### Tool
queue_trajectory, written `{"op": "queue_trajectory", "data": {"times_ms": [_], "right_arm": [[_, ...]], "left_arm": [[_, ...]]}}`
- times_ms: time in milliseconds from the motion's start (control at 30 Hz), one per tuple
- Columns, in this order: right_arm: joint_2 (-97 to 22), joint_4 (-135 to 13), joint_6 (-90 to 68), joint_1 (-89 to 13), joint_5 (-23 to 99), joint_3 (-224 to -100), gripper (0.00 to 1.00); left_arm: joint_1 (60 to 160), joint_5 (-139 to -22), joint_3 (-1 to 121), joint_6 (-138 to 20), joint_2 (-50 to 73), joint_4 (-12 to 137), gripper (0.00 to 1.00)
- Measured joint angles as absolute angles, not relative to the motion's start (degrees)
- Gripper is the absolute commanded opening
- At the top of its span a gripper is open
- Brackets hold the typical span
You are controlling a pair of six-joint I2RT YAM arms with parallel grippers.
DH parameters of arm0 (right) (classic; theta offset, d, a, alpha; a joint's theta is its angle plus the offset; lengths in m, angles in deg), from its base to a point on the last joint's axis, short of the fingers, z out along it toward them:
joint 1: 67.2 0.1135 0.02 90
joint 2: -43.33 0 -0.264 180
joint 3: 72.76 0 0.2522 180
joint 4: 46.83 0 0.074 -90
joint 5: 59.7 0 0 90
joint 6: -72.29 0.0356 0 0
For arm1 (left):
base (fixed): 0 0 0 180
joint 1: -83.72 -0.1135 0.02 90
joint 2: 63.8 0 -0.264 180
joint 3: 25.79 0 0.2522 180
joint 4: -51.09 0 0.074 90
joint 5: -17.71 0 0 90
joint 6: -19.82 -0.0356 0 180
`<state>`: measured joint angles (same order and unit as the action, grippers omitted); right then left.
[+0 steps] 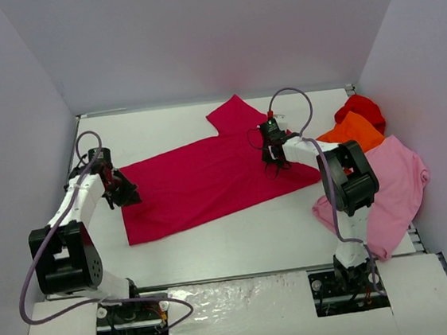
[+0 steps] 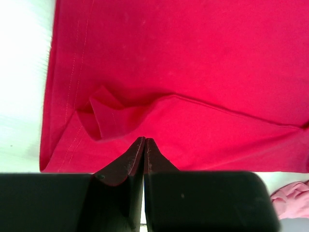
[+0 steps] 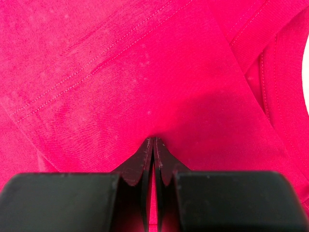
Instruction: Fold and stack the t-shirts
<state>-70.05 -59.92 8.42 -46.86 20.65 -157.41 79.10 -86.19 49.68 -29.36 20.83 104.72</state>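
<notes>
Both arms are over the raspberry shirt (image 1: 209,181) at opposite ends.
The left gripper (image 1: 121,196) hovers empty over the hem and the right gripper (image 1: 275,162) is clamped near the shoulder, probably to carry one edge over for a fold. The shirt lies on the table (image 1: 240,246), mostly flat, puckered at the hem.
</notes>
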Motion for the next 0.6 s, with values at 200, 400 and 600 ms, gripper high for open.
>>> {"op": "queue_trajectory", "data": {"times_ms": [200, 400, 600], "right_arm": [[-70.05, -59.95, 8.42, -46.86, 20.65, -157.41, 0.0], [-70.05, -59.95, 8.4, -46.86, 20.67, -157.43, 0.0], [-70.1, -59.97, 8.4, -46.86, 20.69, -157.48, 0.0]], "left_arm": [[79.55, -86.17, 48.11, -29.19, 27.26, 104.49, 0.0], [79.6, -82.5, 49.08, -29.32, 27.02, 106.58, 0.22], [79.64, -77.05, 53.42, -29.74, 22.57, 112.04, 0.34]]}}
